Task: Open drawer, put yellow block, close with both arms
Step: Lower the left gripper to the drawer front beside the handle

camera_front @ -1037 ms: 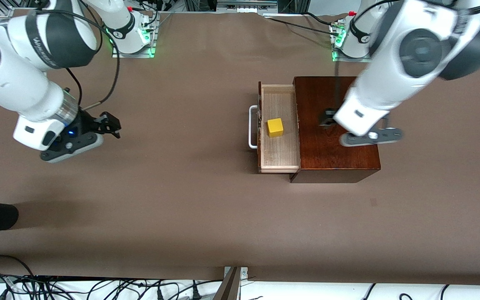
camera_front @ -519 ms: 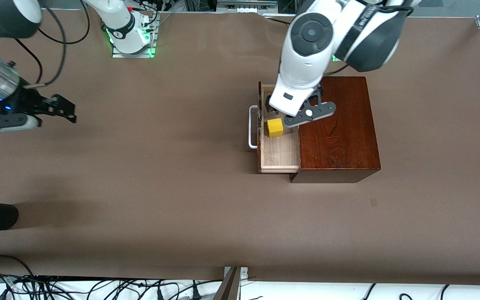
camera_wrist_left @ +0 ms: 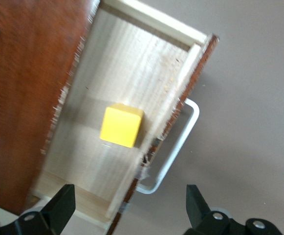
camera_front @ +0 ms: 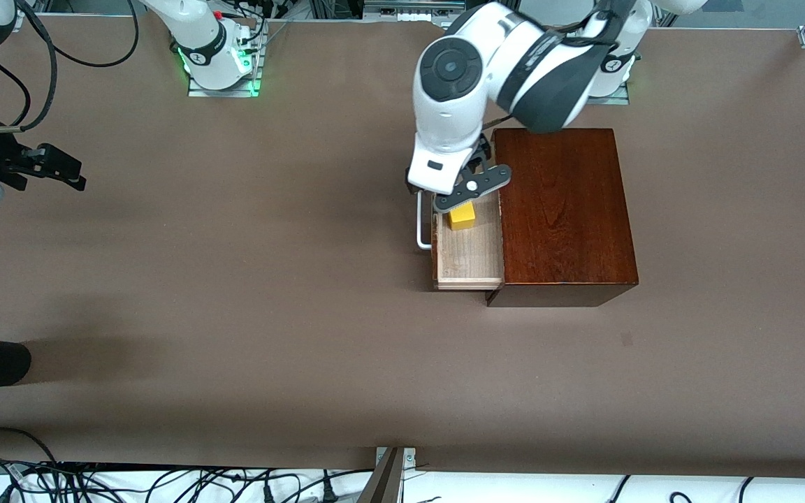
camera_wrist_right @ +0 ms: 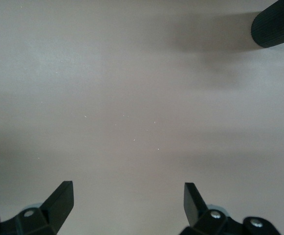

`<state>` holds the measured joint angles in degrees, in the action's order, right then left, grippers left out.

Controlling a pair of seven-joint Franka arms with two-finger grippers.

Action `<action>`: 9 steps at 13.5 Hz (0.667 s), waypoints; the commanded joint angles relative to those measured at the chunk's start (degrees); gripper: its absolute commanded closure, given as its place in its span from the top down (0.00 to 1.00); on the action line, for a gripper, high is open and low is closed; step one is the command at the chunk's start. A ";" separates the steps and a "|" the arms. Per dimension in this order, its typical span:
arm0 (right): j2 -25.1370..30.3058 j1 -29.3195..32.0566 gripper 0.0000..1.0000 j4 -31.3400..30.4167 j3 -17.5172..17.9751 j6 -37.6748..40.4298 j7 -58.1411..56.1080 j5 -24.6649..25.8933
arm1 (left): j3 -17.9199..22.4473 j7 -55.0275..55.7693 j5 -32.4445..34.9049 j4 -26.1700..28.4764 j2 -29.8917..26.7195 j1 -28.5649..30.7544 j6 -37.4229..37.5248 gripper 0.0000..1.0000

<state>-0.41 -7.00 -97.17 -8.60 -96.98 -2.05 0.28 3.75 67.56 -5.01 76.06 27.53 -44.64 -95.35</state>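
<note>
Block [camera_front: 462, 216] sits in the open drawer [camera_front: 469, 260]. Left gripper [camera_wrist_left: 127, 208] hovers over its handle end, jaws wide and empty, likely lining up the close. Right gripper [camera_wrist_right: 127, 203] waits wide and empty over bare table [camera_front: 235, 279] at its own end.

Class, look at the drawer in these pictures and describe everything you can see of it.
The drawer is pulled out of the glossy reddish-brown wooden box, toward the right arm's end of the table. Its interior is pale wood, its front panel dark like the box, with a white U-shaped bar handle. The yellow block rests on its floor. The left gripper hangs open above it, touching nothing.
</note>
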 commanded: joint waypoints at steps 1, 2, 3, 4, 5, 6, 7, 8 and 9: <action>0.24 0.05 1.00 -0.39 0.16 0.65 1.09 0.77 | 1.09 3.70 -0.17 -1.35 2.61 -3.25 -2.64 1.00; 0.24 0.05 1.00 -0.39 0.16 0.56 1.09 0.86 | 1.09 6.50 0.09 -1.44 3.49 -4.13 -2.73 1.00; 0.24 0.05 1.00 -0.39 0.16 0.65 1.09 0.86 | 1.09 9.83 0.09 -1.61 4.28 -5.18 -2.91 1.00; 0.24 0.05 1.00 -0.39 0.16 0.65 1.09 0.95 | 1.09 13.09 0.00 -1.70 4.89 -6.24 -3.69 1.00; 0.15 0.05 1.00 -0.30 0.16 0.56 1.17 1.29 | 1.09 16.25 0.09 -1.70 5.77 -7.03 -4.83 1.00; 0.15 0.05 1.00 -0.12 0.16 0.56 1.17 1.38 | 1.09 19.24 0.09 -1.70 7.00 -7.73 -5.98 1.00; 0.15 -0.03 1.00 -0.12 0.16 0.56 1.26 1.39 | 1.09 21.88 0.09 -1.70 8.31 -7.74 -7.20 1.00; 0.15 -0.03 1.00 -0.04 0.25 0.56 1.26 1.39 | 1.09 25.13 0.00 -1.79 9.81 -7.74 -8.26 1.00; 0.15 -0.03 1.00 -0.04 0.16 0.47 1.26 1.39 | 1.17 28.81 0.00 -1.87 11.13 -7.83 -8.97 1.00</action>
<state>-0.63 -7.01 -97.30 -8.59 -96.94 -1.87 0.89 3.86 90.86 -5.01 76.10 35.36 -51.99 -103.13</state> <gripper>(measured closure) 0.000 0.000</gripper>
